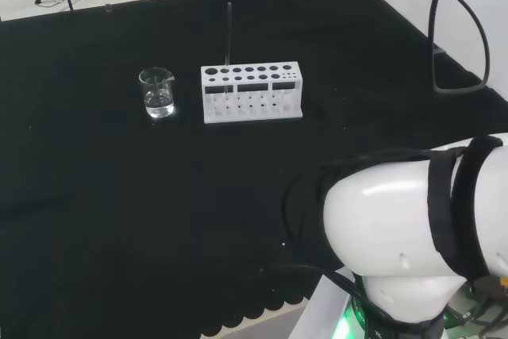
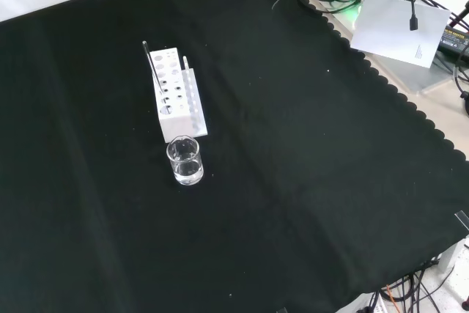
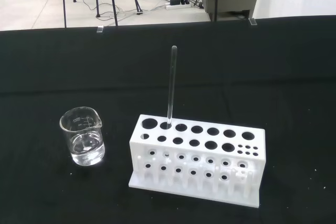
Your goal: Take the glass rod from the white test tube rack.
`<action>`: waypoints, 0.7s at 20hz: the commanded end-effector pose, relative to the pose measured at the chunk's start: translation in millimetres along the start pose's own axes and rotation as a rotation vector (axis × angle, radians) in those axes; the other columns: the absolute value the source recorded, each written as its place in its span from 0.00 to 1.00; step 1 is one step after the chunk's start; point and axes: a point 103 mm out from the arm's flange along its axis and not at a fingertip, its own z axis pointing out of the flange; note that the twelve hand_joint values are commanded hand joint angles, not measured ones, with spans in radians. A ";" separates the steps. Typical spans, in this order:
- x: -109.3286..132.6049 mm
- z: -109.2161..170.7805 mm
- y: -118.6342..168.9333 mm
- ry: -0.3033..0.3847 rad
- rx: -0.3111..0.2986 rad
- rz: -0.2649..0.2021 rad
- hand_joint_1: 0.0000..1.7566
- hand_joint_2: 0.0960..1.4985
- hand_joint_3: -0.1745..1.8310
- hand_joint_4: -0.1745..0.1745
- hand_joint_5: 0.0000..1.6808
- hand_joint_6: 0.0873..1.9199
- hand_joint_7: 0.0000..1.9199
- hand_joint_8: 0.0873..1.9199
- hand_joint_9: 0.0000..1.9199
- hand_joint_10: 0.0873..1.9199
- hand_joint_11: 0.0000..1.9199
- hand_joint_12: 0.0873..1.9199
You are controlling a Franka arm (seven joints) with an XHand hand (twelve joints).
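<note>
Rod (image 3: 171,85) stands upright in a back-row hole of the rack (image 3: 197,158), top sticking up for an easy grab. Beaker (image 3: 84,143) sits beside. Both ahead of the hand; grip state, can't tell.

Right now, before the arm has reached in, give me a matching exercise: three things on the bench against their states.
Things:
1. glass rod
2. white test tube rack
3. beaker

States:
A. holds a little clear liquid
B. stands upright in a hole of the back row
C. sits on the black cloth, most of its holes free

Pairs: 1-B, 2-C, 3-A
</note>
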 end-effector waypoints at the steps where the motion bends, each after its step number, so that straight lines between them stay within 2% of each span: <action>1: 0.2 0.0 0.6 -0.007 -0.008 -0.003 0.52 0.73 0.01 0.06 0.06 0.07 0.07 0.24 0.16 0.41 0.18 0.61; 2: 0.7 0.0 1.6 -0.008 -0.006 -0.007 0.48 0.76 0.01 0.07 0.04 0.02 0.03 0.23 0.08 0.40 0.09 0.63; 4: 2.7 0.6 8.6 -0.012 0.005 -0.018 0.44 0.78 0.00 0.08 0.02 0.00 0.01 0.22 0.02 0.39 0.02 0.65; 14: 10.2 0.3 57.6 -0.017 -0.018 -0.066 0.43 0.79 0.00 0.08 0.03 0.00 0.00 0.27 0.00 0.41 0.00 0.65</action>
